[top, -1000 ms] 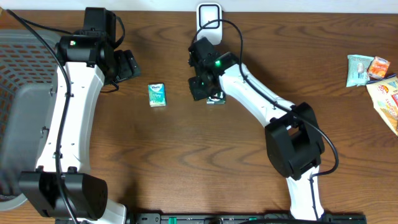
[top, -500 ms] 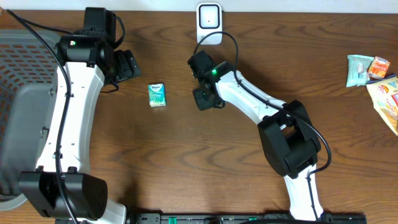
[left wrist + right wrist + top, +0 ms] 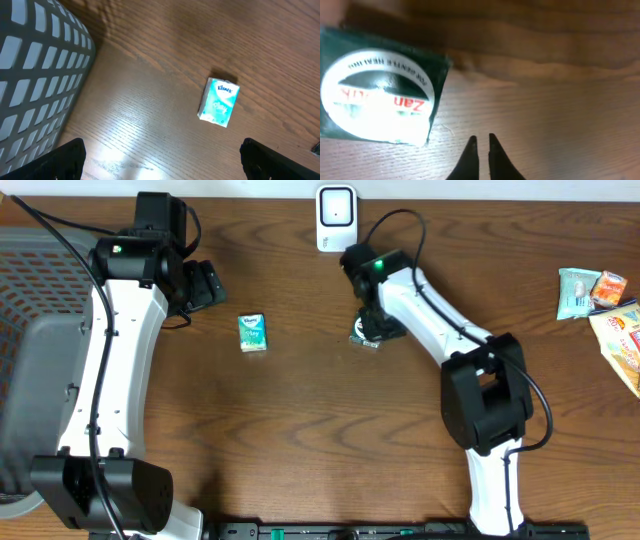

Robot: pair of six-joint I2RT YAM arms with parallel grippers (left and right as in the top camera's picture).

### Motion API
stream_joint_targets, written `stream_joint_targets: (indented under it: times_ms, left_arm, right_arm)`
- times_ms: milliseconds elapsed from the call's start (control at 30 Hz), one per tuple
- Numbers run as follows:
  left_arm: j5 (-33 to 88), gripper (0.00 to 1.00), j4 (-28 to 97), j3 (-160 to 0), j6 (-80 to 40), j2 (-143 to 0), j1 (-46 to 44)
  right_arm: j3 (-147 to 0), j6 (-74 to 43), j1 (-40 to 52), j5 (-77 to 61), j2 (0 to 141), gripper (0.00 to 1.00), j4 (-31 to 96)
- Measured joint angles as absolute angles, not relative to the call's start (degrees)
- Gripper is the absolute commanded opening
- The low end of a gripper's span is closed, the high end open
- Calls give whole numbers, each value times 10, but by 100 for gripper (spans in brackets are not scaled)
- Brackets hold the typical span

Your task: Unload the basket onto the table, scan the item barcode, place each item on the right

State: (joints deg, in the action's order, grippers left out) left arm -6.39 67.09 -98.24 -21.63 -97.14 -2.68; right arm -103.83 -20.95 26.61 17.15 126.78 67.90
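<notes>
Setting: wooden table (image 3: 300,440), seen from above and from both wrists.
Target station: white scanner (image 3: 337,210), standing at the middle of the table's far edge.
Item: dark green box (image 3: 380,100), lying flat a little in from the far edge, just on the near side of the scanner; a white oval label faces up and no barcode shows on that face.
Tool: right gripper (image 3: 481,141), jaws pressed together and holding nothing, tips low over the wood.
Key relation: in the right wrist view the box lies to the left of the tips and slightly ahead, with a strip of bare wood between; its long axis runs across that view, slightly tilted.
Judged next need: the jaws would have to part and shift sideways over the box, straddling its short side, before any lift toward the scanner.
Nearer arm: the right, just beside the box; the left is well apart.
Idle tool: left gripper (image 3: 160,147), spread wide and empty, toward the far left corner beside the grey basket (image 3: 35,60).
Bystanders: tissue pack (image 3: 219,101) below the left gripper; snack packets (image 3: 600,295) at the right edge.
</notes>
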Motion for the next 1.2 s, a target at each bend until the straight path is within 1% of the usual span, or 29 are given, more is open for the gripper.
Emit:
stream_joint_targets:
  times_ms: [33,200,267,333,367,500,633,767,833,933,1033,1067,1200]
  left_arm:
    - [-64,98,671,-982,-216,-971,-27]
    - [-64,98,671,-982,-216,-971,-27]
    - [-64,98,671,-982,-216,-971,-27]
    - [-64,98,671,-982,-216,-971,-27]
    - [-64,98,671,-982,-216,-971,-27]
    - [-64,98,671,-982,-216,-971,-27]
    - [-64,98,671,-982,-216,-971,-27]
    - [-64,98,671,-982,-216,-971,-27]
    - [-64,98,671,-982,-216,-971,-27]
    - [-64,98,671,-982,-216,-971,-27]
    - [-64,98,671,-982,-216,-971,-27]
    - [-64,98,671,-982,-216,-971,-27]
    - [-64,98,671,-982,-216,-971,-27]
  right_arm:
    - [-1042,-209,262,161,1268,12,676]
    - [-1043,-173,261,49,1268,22,632]
    - [-1043,-164,264,29,1268,25,625]
    - [-1043,-157,267,13,1268,31,619]
    - [-1043,-153,268,7,1268,36,616]
    - [-1043,-132,269,-5,1268,66,601]
    - [-1043,-84,269,-8,1268,84,572]
    - [-1044,-17,269,-9,1268,96,544]
    - [-1044,19,269,-9,1268,99,535]
    - [-1044,56,268,-5,1268,99,527]
    - [-1044,58,267,7,1268,99,527]
    - [-1044,49,266,11,1268,99,528]
    - [-1044,-50,258,18,1268,99,548]
